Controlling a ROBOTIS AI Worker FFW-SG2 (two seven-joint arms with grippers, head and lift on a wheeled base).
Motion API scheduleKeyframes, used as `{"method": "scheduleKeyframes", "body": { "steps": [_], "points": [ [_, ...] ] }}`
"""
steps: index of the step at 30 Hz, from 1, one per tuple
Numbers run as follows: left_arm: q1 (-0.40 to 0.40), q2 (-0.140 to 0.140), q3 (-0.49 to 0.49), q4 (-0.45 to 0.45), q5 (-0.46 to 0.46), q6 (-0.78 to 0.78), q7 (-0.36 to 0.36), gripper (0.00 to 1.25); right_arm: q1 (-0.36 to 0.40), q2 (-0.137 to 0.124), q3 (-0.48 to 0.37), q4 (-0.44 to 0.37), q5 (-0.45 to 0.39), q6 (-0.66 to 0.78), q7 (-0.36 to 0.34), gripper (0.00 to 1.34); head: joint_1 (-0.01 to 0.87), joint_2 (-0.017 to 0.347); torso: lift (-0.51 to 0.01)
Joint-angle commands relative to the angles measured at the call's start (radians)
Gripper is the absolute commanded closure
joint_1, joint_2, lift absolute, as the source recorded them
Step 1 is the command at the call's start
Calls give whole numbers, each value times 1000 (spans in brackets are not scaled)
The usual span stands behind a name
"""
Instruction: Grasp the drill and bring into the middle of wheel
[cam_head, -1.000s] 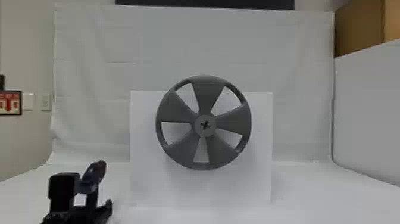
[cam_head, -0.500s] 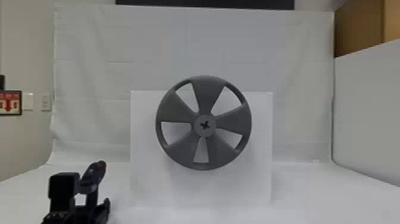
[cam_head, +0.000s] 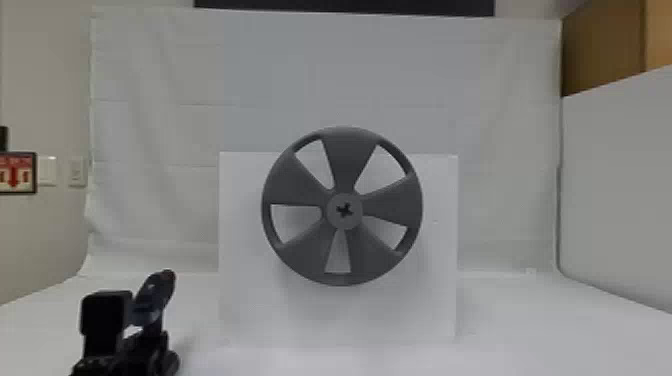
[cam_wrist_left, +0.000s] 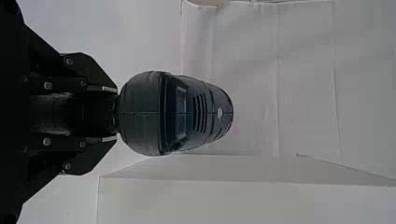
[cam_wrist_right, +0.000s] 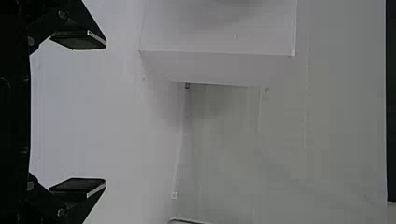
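Note:
In the head view, my left gripper (cam_head: 142, 345) is low at the left, shut on the dark drill (cam_head: 154, 297), which stands above it with its top leaning a little right. A grey five-spoked wheel (cam_head: 345, 160) faces forward near the centre, well to the right of the drill and higher, with a cross-shaped hole in its hub. In the left wrist view, the gripper (cam_wrist_left: 116, 113) has its fingers on either side of the drill (cam_wrist_left: 144, 113), whose vented end points away from them. The right gripper (cam_wrist_right: 105, 113) stands open and holds nothing in the right wrist view.
Behind the wheel is a white box (cam_head: 240, 300) on the white table (cam_head: 525, 330). A pale cloth (cam_head: 150, 150) hangs at the back, and a white panel (cam_head: 620, 200) bounds the right side. In the right wrist view, the box (cam_wrist_right: 210, 42) lies beyond the open fingers.
My left gripper has shifted slightly left with the drill in it, and the lower part beside it sits a little lower. The wheel and the box have not moved.

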Motion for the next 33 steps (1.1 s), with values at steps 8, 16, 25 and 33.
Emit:
{"method": "scheduleKeyframes", "body": {
  "steps": [8,16,25,33],
  "points": [
    [27,0,-11,0,32,-65,75,1211,2,0,2,3,0,0,0,240,0,0,-406],
    [31,3,-10,-1,33,-70,70,1213,2,0,0,3,0,0,0,240,0,0,-406],
    [58,3,15,-64,33,-78,41,1213,2,0,-1,3,-1,0,0,240,0,0,-406],
    [100,14,15,-185,53,-59,37,1211,2,0,-17,3,-9,0,0,240,0,0,-406]
  ]
}}
